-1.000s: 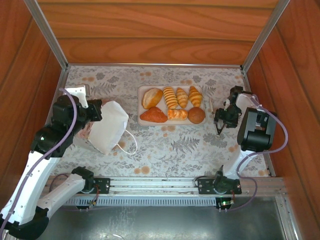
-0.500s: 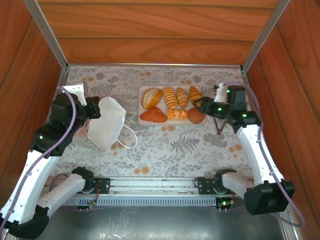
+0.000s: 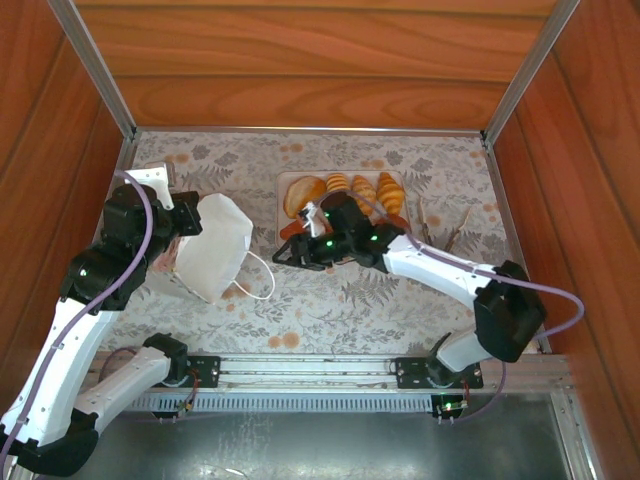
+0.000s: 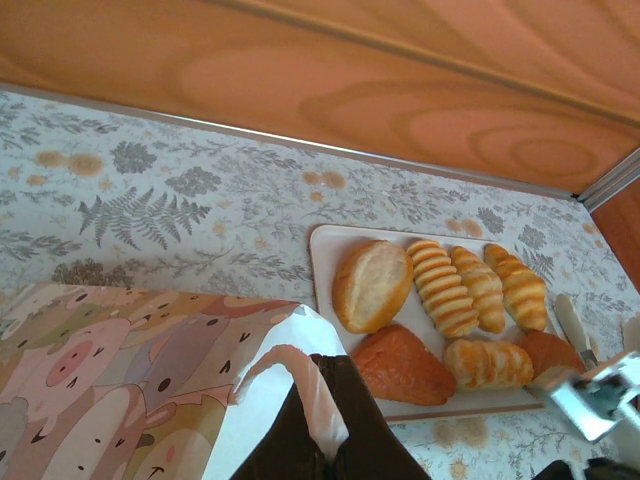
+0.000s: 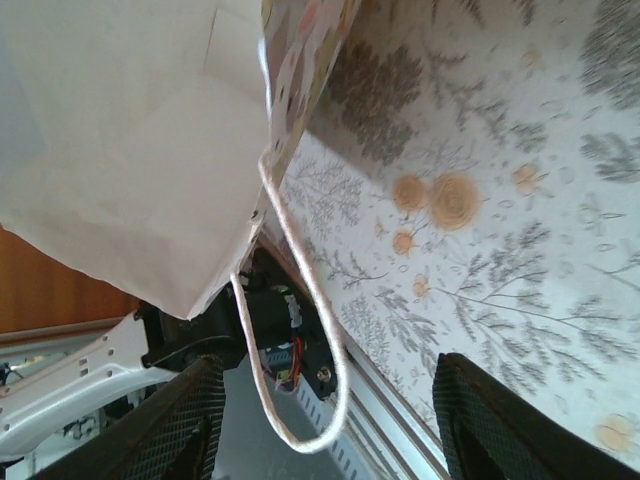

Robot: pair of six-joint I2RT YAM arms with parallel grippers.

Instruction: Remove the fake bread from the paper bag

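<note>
White floral-print paper bag point(image 3: 215, 250), rim pinched in my left gripper point(image 4: 315, 400); right gripper point(image 5: 330, 430) gaping, empty, beside its cord loop point(image 5: 305, 290); seven toy fake bread pieces point(image 4: 440, 295) on pale pink rectangular tray point(image 4: 322, 250), so I judge nearly done.

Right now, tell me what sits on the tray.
Seven pieces of fake bread lie on the tray. From above, the right arm covers the front row; the left wrist view shows it, the dark bun partly hidden.

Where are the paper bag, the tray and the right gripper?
paper bag point(image 3: 215, 255), top view, on its white side panel.
tray point(image 4: 321, 262), left wrist view, on its bare left rim.
right gripper point(image 5: 330, 365), right wrist view, midway between its open fingertips.
</note>
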